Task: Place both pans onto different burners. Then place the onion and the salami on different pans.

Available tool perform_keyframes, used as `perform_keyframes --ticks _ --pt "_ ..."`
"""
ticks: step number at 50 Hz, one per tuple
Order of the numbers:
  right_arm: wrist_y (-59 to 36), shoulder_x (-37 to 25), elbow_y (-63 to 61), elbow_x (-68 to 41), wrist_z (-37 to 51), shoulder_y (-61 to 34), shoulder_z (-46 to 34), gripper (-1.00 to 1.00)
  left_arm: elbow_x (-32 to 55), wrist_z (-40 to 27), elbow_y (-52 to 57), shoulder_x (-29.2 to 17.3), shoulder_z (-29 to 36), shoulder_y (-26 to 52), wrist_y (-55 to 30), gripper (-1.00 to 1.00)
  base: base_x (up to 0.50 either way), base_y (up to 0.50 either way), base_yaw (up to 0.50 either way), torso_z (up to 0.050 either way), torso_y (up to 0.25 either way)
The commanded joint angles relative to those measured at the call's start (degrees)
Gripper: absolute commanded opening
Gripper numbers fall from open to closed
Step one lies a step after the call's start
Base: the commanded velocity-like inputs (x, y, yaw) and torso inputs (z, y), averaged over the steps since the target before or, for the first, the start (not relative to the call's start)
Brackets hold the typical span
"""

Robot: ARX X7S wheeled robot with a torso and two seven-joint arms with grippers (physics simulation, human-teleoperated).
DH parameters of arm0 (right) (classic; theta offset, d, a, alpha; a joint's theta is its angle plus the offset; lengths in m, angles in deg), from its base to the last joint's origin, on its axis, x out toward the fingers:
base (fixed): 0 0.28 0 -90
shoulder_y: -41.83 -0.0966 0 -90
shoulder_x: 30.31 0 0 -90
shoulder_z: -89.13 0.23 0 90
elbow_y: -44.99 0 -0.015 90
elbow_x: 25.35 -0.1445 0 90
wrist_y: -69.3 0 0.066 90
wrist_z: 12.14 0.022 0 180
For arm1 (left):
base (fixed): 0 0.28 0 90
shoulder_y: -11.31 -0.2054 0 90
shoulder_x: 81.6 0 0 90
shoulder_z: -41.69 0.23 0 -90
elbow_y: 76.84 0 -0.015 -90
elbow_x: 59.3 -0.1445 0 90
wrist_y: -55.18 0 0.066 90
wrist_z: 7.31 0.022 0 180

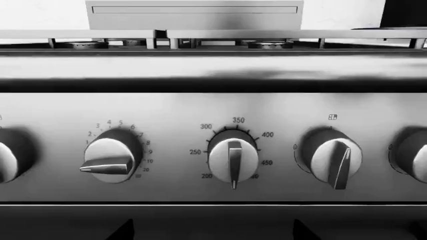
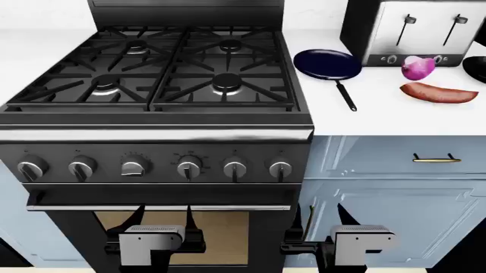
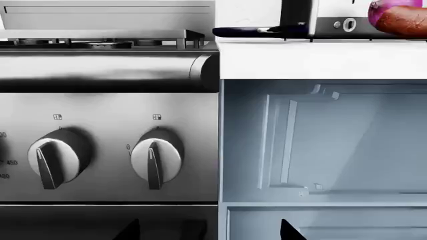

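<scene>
The dark navy pan point(image 2: 326, 63) lies on the white counter right of the stove, its thin black handle pointing toward me. Only the rim of the black pan point(image 2: 477, 65) shows, at the right edge. The purple onion point(image 2: 417, 67) sits before the toaster, and the reddish-brown salami point(image 2: 439, 92) lies just in front of it. All four burners point(image 2: 226, 82) are bare under the grates. My left gripper point(image 2: 165, 219) point(image 1: 213, 232) hangs low before the oven door and my right gripper before the blue cabinet beside it, both open and holding nothing. In the right wrist view the navy pan point(image 3: 247, 31) and salami point(image 3: 407, 25) show edge-on.
A silver toaster point(image 2: 414, 28) stands at the back of the counter. A row of control knobs point(image 2: 188, 168) lines the stove front above the oven handle point(image 2: 152, 206). Blue cabinet doors point(image 2: 395, 193) are below the counter point(image 2: 379, 114).
</scene>
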State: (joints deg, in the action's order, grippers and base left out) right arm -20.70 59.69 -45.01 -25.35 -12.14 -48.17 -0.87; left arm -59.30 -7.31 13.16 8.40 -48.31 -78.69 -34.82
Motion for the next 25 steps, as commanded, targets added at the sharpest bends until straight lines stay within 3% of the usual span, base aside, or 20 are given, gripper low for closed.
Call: perform_keyframes --ticks 1,16,25 --pt "0.18 -0.90 0.55 -0.48 1.35 -0.02 -1.24 1.00 0.79 -1.21 -0.52 -0.87 1.08 0.05 0.07 1.00 0.00 0.00 0.00 0.000 0.000" --pt "-0.06 -3.04 3.36 -2.18 4.08 -0.60 -4.08 1.00 2.78 -4.23 -1.70 -2.90 4.09 0.36 0.34 1.00 0.00 0.00 0.00 0.001 0.000" --pt "0.30 -3.59 3.17 -3.81 4.41 -0.36 -4.66 1.00 4.24 -4.69 -1.88 -3.69 4.95 0.56 0.18 1.00 0.00 0.00 0.00 0.046 0.006"
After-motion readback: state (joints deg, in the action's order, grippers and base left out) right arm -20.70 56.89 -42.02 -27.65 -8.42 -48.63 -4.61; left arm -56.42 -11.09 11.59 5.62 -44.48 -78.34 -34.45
